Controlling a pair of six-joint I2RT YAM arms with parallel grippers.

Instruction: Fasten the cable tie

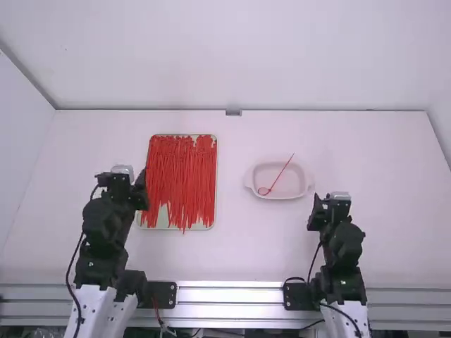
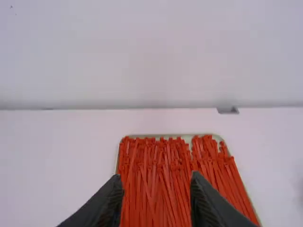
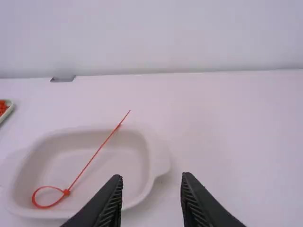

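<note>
A tray (image 1: 215,151) holds a thick pile of loose red cable ties (image 1: 180,180); in the left wrist view the cable ties (image 2: 175,179) lie just beyond my fingers. My left gripper (image 1: 135,191) hovers at the tray's near left side, open and holding nothing, seen as left gripper (image 2: 156,189). A white dish (image 1: 299,184) to the right holds one fastened red cable tie (image 1: 275,177) with a small loop and a long tail over the rim, also seen as looped tie (image 3: 71,184) in dish (image 3: 151,156). My right gripper (image 3: 151,189) stands open short of the dish's near right corner, right gripper (image 1: 320,208).
The white table runs to a back wall with a small grey bracket (image 1: 233,112) at its foot. Bare table lies left of the tray, between tray and dish, and right of the dish. A metal rail (image 1: 225,292) runs along the near edge.
</note>
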